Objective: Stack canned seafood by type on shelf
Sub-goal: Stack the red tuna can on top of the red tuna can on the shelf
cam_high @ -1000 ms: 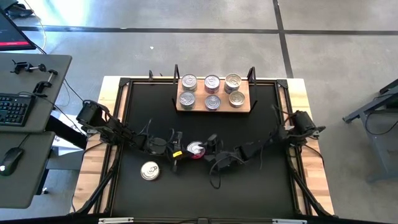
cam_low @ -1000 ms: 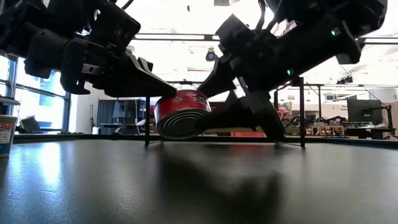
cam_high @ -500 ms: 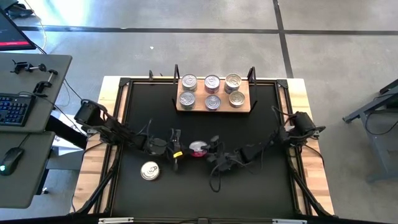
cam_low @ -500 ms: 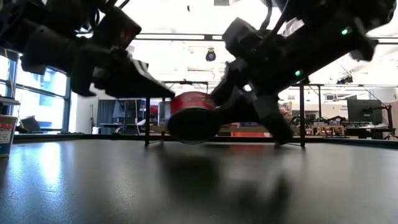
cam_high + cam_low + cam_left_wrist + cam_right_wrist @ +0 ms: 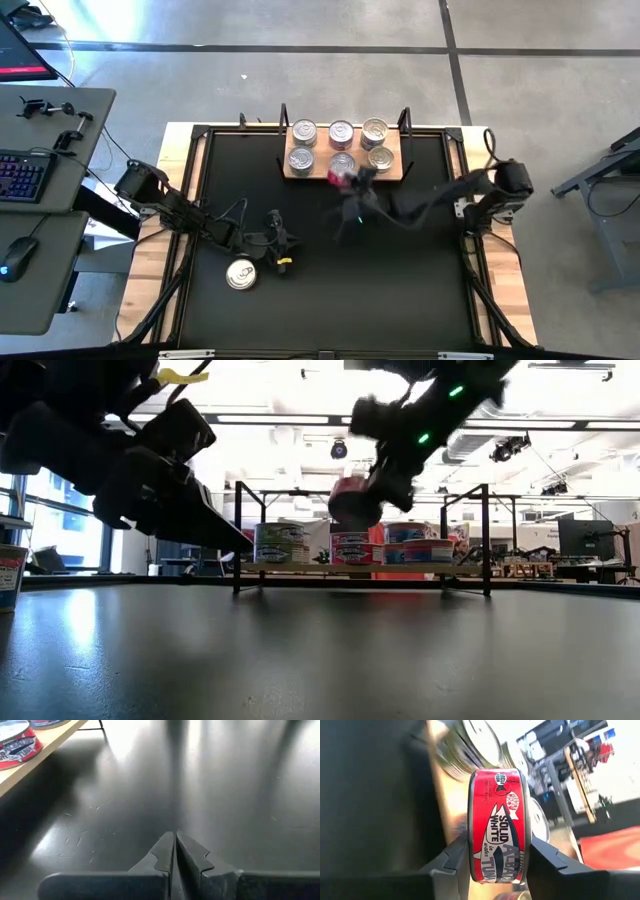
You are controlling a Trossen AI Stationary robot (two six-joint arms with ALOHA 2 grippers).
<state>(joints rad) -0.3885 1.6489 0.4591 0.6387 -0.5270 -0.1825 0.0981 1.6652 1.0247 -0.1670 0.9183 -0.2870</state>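
My right gripper (image 5: 345, 180) is shut on a red-sided tuna can (image 5: 497, 830) and hangs in the air at the near edge of the wooden shelf (image 5: 300, 174), by its middle. In the low view the red can (image 5: 355, 500) is higher than the cans on the shelf (image 5: 300, 567). Several silver and gold cans stand on the shelf in two rows. My left gripper (image 5: 288, 238) is shut and holds nothing, over the middle of the black tabletop; the left wrist view shows its fingertips (image 5: 175, 837) closed. One silver can (image 5: 240, 273) stands on the tabletop near it. My right gripper pinches the red can between its two fingers, one finger (image 5: 452, 862) on each flat face, by the rim (image 5: 470, 852). The red label wall faces the wrist camera. The can is lifted clear of the table and the shelf, tilted on its edge.
Thin black posts (image 5: 284, 115) stand at the shelf's two ends. The black tabletop (image 5: 400, 290) is bordered by a wooden frame. Left of the table is a desk with a keyboard (image 5: 22, 175) and a mouse.
My right gripper has shut on the red can at the table's middle, lifted it off the tabletop and carried it up and toward the far edge, to the shelf. My left gripper has stayed shut near the middle, now apart from the can.
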